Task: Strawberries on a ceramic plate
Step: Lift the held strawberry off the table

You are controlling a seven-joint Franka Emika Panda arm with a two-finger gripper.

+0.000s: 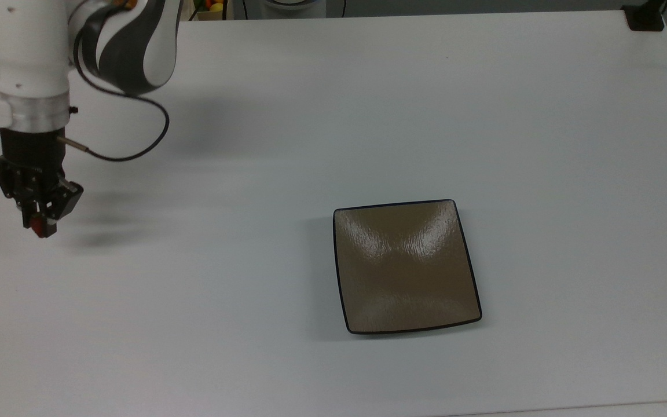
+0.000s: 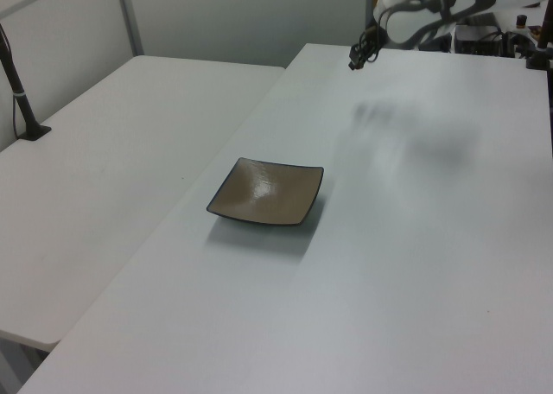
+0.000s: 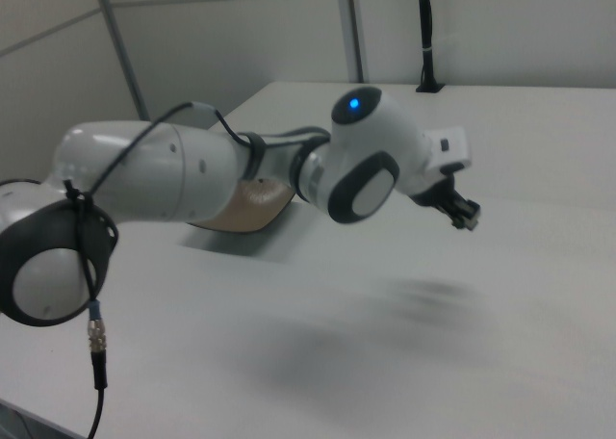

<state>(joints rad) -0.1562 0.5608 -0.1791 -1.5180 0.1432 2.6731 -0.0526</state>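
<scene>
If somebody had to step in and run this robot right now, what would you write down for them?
Hand: shut on the strawberry, held up off the white table, near the top view's left edge.
Ceramic plate: bare, on the table, well toward the top view's right of the hand.
Done: strawberry picked up and lifted.
Left: carry it across to the plate, lower it, open the hand to set it down, then back away.

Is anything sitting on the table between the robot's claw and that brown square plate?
No. In the top view, only bare white table lies between the gripper and the ceramic plate.
</scene>
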